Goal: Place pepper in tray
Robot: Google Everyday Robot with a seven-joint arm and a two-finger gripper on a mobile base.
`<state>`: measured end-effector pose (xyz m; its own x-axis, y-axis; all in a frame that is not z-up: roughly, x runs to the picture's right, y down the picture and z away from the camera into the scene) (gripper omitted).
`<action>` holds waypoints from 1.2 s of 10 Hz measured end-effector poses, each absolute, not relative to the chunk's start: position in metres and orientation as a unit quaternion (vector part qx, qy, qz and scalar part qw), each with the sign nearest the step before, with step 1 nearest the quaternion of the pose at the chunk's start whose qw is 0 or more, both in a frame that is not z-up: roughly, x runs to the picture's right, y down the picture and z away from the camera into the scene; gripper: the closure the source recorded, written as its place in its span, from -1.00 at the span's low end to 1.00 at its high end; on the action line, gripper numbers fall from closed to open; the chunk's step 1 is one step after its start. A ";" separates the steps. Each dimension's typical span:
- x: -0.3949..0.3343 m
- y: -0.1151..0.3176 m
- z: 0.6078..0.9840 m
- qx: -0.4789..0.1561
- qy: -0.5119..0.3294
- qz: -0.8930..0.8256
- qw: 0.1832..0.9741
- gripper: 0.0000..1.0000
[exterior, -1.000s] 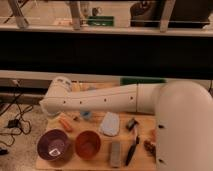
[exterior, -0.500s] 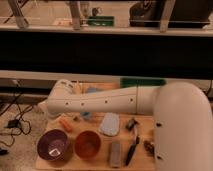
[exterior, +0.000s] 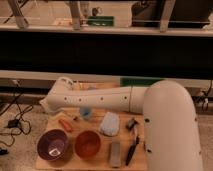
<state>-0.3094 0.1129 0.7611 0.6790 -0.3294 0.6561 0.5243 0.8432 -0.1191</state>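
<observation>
The pepper point(exterior: 65, 125), a small slim orange-red piece, lies on the wooden table point(exterior: 95, 162) at the back left, just behind the purple bowl. The green tray point(exterior: 141, 81) shows only as a strip at the back, behind my white arm point(exterior: 100, 98), which crosses the view from right to left. The arm's left end point(exterior: 52, 101) hangs just above and left of the pepper. My gripper shows at that end, open.
A purple bowl point(exterior: 52, 144) and an orange bowl point(exterior: 88, 143) stand at the table's front left. A pale blue cloth-like item point(exterior: 110, 123), a grey bar point(exterior: 115, 153) and dark utensils point(exterior: 133, 145) lie to the right. A small bluish cup point(exterior: 85, 112) sits under the arm.
The arm has dropped lower over the back of the table and its left end has swung slightly left. The pepper and the bowls have not moved.
</observation>
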 end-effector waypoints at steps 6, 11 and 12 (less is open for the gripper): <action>-0.297 0.118 0.809 -0.238 -0.241 -0.138 0.931 -0.60; -0.286 0.106 0.826 -0.272 -0.177 -0.081 0.942 -0.60; -0.286 0.106 0.826 -0.272 -0.177 -0.081 0.942 -0.60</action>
